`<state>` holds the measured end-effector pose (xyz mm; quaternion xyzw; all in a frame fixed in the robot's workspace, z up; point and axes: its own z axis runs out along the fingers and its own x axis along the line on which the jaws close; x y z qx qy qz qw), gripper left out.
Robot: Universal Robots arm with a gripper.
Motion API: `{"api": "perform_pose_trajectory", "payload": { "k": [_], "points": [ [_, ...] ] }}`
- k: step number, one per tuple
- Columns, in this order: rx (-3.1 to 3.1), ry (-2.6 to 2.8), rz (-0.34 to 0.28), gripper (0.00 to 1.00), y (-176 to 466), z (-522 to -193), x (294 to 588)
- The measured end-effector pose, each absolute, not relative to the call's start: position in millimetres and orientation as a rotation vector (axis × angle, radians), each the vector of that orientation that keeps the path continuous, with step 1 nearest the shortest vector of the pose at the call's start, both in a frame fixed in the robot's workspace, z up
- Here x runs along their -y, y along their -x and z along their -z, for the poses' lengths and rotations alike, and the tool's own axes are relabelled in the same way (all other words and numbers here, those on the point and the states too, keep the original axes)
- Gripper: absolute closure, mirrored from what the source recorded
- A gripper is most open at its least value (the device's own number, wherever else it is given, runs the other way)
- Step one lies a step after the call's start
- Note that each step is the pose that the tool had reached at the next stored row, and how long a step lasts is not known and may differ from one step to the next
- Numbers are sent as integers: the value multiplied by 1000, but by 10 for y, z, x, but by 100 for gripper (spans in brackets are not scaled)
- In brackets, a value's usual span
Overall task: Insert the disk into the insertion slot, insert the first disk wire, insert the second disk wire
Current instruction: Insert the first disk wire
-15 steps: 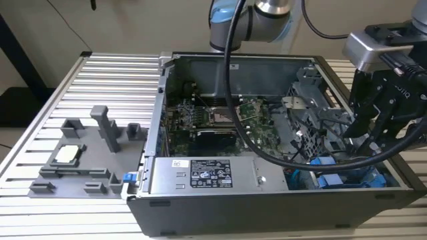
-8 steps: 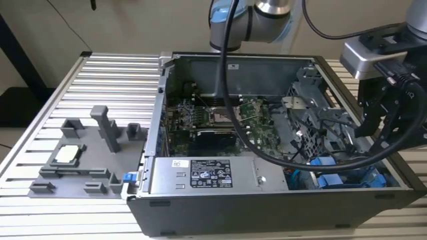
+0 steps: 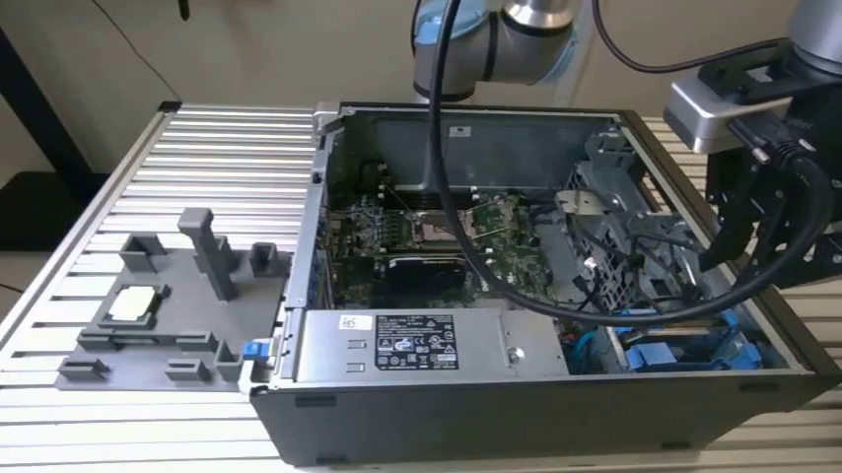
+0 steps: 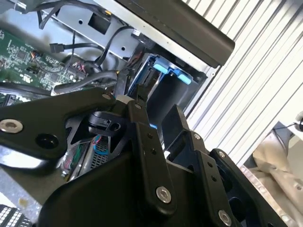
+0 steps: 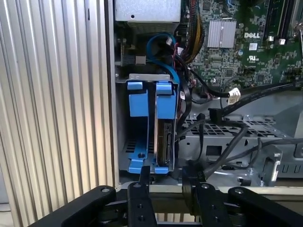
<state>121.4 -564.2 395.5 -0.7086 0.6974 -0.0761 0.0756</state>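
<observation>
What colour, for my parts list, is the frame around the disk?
Bright blue. The frame around the disk shows best in the first wrist view.

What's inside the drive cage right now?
The disk stands edge-on in its blue frame, beside another blue carrier. The frame and the cage cover its label and connectors.
</observation>
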Motion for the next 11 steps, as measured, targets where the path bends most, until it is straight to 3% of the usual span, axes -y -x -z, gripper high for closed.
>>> {"api": "perform_pose_trajectory", "payload": {
  "k": [11],
  "points": [
    [-2065, 2118, 257, 59, -1169, -3926, 5557]
  ]
}}
